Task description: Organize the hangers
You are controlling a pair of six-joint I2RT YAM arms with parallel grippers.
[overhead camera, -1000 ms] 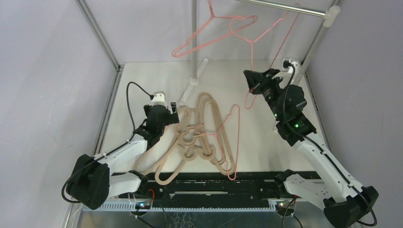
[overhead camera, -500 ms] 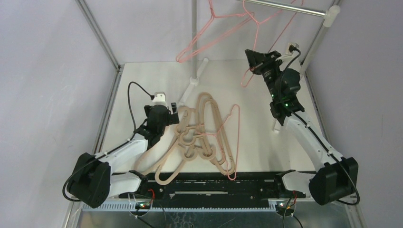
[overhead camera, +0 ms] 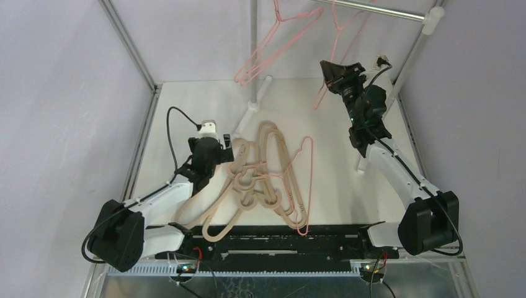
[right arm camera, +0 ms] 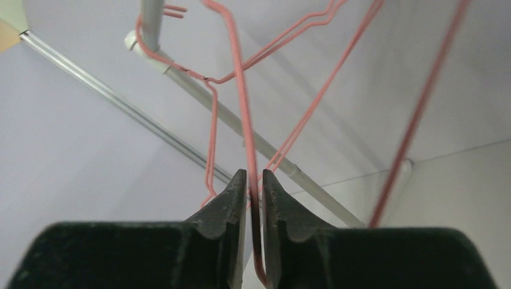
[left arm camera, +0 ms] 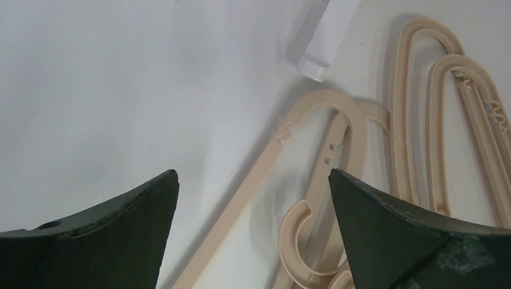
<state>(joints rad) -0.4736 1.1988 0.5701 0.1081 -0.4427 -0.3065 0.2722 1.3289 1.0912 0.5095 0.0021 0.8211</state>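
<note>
Several beige hangers (overhead camera: 260, 180) lie tangled in a pile mid-table, with one pink wire hanger (overhead camera: 304, 177) across their right side. My left gripper (overhead camera: 224, 146) is open and empty, low over the pile's left edge; in the left wrist view (left arm camera: 253, 174) a beige hanger arm (left arm camera: 253, 180) and a hook (left arm camera: 295, 241) lie between the fingers. My right gripper (overhead camera: 329, 67) is raised high and shut on a pink wire hanger (overhead camera: 338, 34), whose wire (right arm camera: 241, 90) runs up from the gripper (right arm camera: 254, 177). Two other pink hangers hang from the rack.
The rack's horizontal rod (overhead camera: 372, 9) crosses the top right. Its upright pole (overhead camera: 253, 49) stands at the back centre on white feet (overhead camera: 251, 112). Metal frame posts (overhead camera: 127, 43) and grey walls bound both sides. A black rail (overhead camera: 279, 239) runs along the near edge.
My right arm has moved the pink wire hanger further back, toward the rod. The hung pink hangers have swung. My left arm has not moved.
</note>
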